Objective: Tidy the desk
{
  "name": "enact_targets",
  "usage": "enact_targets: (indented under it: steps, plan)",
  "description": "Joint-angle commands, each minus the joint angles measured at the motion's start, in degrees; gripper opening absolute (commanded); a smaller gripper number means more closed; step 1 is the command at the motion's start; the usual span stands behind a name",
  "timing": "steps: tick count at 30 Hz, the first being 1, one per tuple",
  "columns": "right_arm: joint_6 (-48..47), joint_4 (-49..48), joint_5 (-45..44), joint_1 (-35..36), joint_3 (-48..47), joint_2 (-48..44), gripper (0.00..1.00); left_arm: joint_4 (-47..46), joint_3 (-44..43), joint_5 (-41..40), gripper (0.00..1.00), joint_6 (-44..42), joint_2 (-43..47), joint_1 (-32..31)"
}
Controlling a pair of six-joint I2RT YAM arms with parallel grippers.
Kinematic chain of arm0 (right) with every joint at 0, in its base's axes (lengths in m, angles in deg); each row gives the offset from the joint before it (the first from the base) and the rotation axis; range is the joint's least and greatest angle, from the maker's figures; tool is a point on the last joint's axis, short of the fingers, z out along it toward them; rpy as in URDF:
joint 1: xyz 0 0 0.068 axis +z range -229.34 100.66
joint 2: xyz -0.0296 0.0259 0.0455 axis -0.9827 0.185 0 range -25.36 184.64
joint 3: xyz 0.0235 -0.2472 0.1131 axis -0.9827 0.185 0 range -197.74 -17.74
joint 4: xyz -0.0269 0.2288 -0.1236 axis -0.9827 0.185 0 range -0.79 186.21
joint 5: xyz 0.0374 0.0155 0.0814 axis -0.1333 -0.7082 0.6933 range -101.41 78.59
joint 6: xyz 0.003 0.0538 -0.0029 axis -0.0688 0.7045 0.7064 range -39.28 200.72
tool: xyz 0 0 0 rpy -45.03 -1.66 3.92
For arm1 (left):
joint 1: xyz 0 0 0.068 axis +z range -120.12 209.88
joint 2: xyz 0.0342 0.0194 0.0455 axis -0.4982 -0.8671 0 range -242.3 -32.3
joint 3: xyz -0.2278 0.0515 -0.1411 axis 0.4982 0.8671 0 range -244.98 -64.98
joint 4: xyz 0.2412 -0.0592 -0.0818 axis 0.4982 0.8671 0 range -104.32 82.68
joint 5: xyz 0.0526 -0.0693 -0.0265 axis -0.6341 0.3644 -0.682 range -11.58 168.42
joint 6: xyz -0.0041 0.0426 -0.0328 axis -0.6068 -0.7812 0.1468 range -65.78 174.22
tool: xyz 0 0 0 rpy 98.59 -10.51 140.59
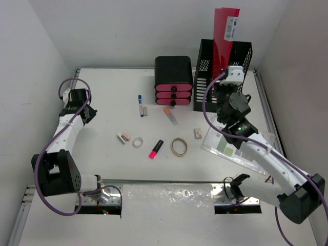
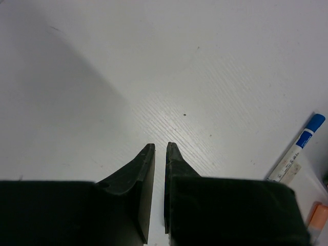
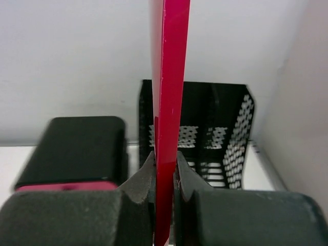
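On the white desk (image 1: 110, 95), my right gripper (image 3: 165, 156) is shut on an edge of a thin red folder (image 3: 169, 77). The folder stands upright and edge-on between the fingers. In the top view the red folder (image 1: 225, 28) rises above a black mesh file holder (image 1: 243, 56) at the back right, with the right gripper (image 1: 224, 74) at the holder's front. My left gripper (image 2: 160, 146) hovers over bare desk at the left. Its jaws are a thin slit apart with nothing between them. From above, the left gripper (image 1: 88, 114) sits to the left of the small items.
A black drawer unit (image 1: 173, 81) with pink drawers stands left of the holder. Mid-desk lie a blue marker (image 1: 140, 105), an orange-tipped stick (image 1: 170, 115), a small eraser (image 1: 124, 137), a tape ring (image 1: 138, 142), a pink highlighter (image 1: 156, 148), a band ring (image 1: 179, 147) and a clear paper sleeve (image 1: 230, 148).
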Motion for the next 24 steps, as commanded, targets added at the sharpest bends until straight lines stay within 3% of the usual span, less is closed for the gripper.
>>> enact_targets:
  steps: [1,11,24]
  plan:
    - [-9.2,-12.9,-5.0,0.0,1.9,2.3,0.00,-2.6,0.7,0.9,0.08,-1.0,-0.6,-1.3]
    - [-7.4,-24.1,-3.6,-3.0,3.8,11.8,0.00,-2.2,0.4,1.3,0.08,-2.7,-2.1,-2.1]
    - [-1.2,-24.6,0.3,-6.2,-3.2,20.9,0.00,-1.0,-1.4,0.0,0.08,-4.3,-4.2,-2.1]
